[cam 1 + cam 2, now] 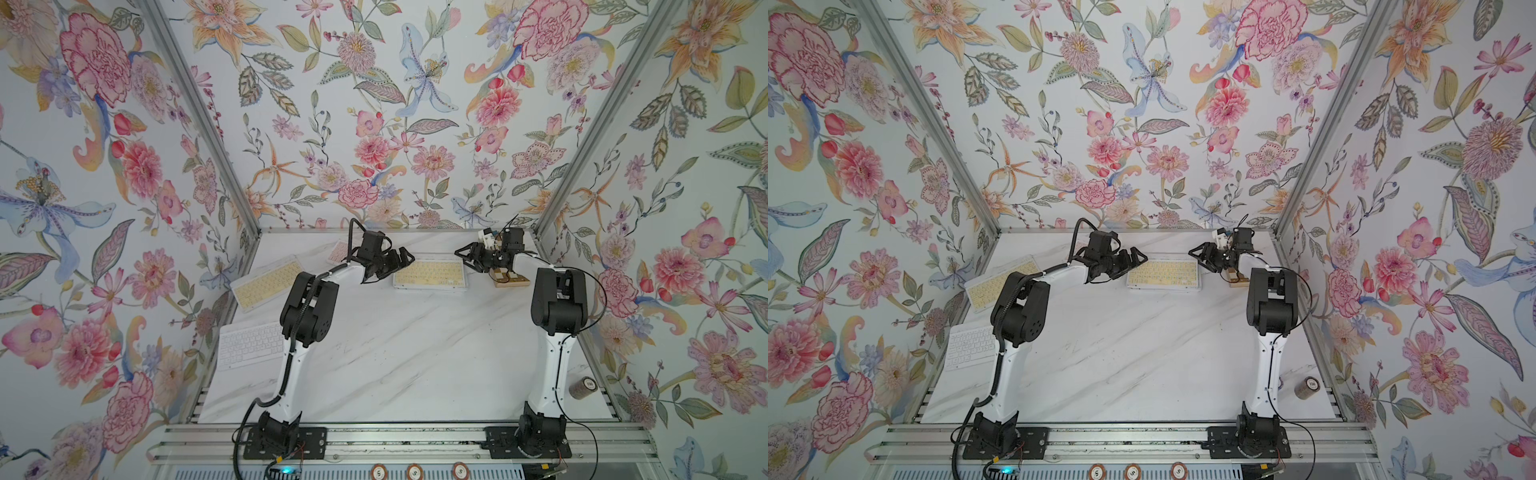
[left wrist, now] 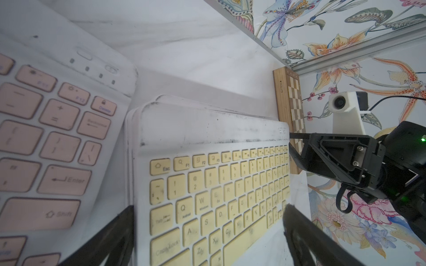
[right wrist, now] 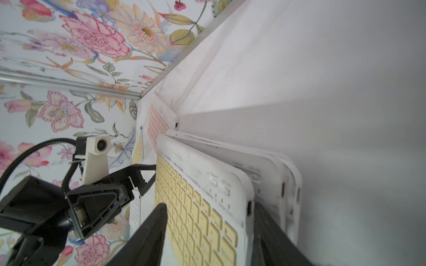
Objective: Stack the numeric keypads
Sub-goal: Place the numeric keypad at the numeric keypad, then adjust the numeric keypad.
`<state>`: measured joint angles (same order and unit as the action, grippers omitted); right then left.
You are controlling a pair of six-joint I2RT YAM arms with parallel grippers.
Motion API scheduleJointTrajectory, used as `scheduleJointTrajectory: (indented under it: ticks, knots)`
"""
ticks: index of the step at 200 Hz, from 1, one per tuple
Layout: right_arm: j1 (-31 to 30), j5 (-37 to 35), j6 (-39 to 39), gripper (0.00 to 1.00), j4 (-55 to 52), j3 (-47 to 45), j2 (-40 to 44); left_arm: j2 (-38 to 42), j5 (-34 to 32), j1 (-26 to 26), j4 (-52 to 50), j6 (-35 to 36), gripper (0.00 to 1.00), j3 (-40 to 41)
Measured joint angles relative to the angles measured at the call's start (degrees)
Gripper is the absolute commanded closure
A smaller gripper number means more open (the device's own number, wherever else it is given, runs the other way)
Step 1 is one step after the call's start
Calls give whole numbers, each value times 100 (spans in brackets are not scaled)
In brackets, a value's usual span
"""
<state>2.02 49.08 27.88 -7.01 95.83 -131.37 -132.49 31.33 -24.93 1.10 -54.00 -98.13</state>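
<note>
A stack of keyboards [image 1: 430, 274] [image 1: 1165, 274] lies at the back middle of the table, with a yellow-keyed one on top. My left gripper [image 1: 405, 262] [image 2: 209, 207] stands open at its left end, its fingers straddling the top keyboard [image 2: 207, 184]. At the right end, my right gripper [image 1: 463, 259] [image 3: 208, 205] is open. One finger is over the yellow keys [image 3: 196, 207] and the other is under that keyboard's edge, where the white frames fan apart. Loose keyboards lie to the left: a yellow one [image 1: 268, 282], a white one [image 1: 249, 345] and a pink one [image 1: 338, 251] [image 2: 53, 138].
A wooden chessboard [image 1: 512, 281] [image 2: 292, 110] sits just right of the stack, under my right wrist. A brown cylinder [image 1: 582, 386] stands at the front right by the wall. Floral walls close in the table on three sides. Round chips [image 1: 414, 471] lie on the front rail.
</note>
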Motion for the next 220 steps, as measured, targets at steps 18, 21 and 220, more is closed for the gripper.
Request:
scheduleJointTrajectory:
  ticks: [18,21,220]
  knots:
    - [13,-249,31,11,-33,-229,251,0,-2,-7,0,0,1,28]
    - [22,-280,-20,8,-28,-271,299,0,0,-9,0,0,1,35]
    - [-1058,-3193,-649,1,-1307,-588,793,39,-2,-33,-118,2,1,160]
